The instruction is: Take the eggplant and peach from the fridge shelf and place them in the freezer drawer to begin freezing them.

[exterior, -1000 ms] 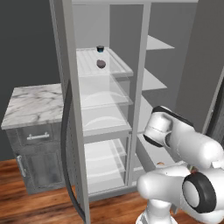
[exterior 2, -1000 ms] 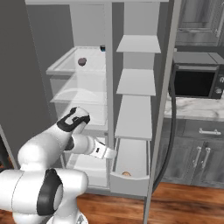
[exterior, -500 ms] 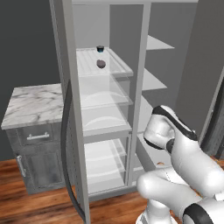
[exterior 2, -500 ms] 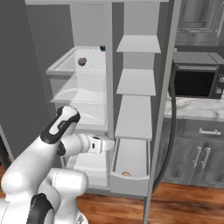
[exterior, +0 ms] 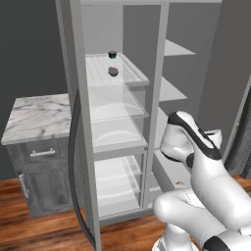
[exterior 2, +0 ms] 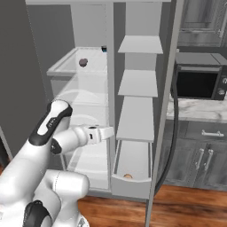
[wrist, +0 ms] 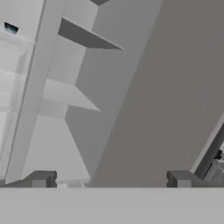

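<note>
The eggplant (exterior: 113, 72) (exterior 2: 83, 62), a small dark-purple lump, lies on the ridged top fridge shelf (exterior: 132, 74) (exterior 2: 64, 68), just in front of a black blue-rimmed cup (exterior: 112, 54) (exterior 2: 103, 48) (wrist: 11, 29). The peach (exterior 2: 128, 176) (exterior: 180, 184) rests in the pulled-out pale-grey freezer drawer (exterior 2: 128, 185) at the bottom of the right column. My gripper (exterior 2: 109, 131) (wrist: 110, 179) hangs at mid height in front of the centre divider, above the drawer and well below the eggplant. It is open, with nothing between its fingertips (wrist: 41, 178).
Smooth shelves (exterior 2: 137, 84) stack up the right column above the drawer. An open door edge (exterior 2: 165, 115) with a long dark handle stands right of the drawer, another (exterior: 78, 127) at the left. A marble counter (exterior: 34, 115) sits left, a microwave (exterior 2: 195, 84) right.
The hand has risen from just above the freezer drawer to mid height and the elbow has swung over. The peach and eggplant have not moved.
</note>
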